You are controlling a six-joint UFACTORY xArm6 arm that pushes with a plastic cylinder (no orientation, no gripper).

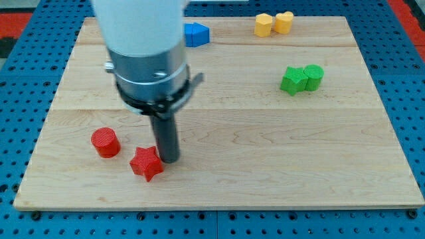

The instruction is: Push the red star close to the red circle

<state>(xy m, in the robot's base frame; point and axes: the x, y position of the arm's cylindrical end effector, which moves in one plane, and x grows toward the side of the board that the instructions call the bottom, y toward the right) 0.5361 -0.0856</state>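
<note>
1. Wooden board (265,153) takes up most of the view and is the sliding surface. The blue pegboard base (405,79) shows around its edges.
2. The arm's white-and-grey body (149,60) hangs over the board's upper left and hides part of what's behind it.
3. No jaws on this rig, only a rod, so there's nothing to open or close. My tip (169,159) is down at the board, touching or just beside the red star's right side.
4. Red star (147,163) sits near the view's bottom left. Red circle (105,143) is to its left and slightly up, near it but with a gap between them.
5. My read: the tip is on the star's right because the push has to go left. The circle sits a bit higher, so a straight-left shove could slide the star past beneath it.
6. Bystanders, all well apart from the work: green pair (301,78) at the right, yellow pair (273,24) at the top, blue block (196,34) at the top, partly behind the arm.
</note>
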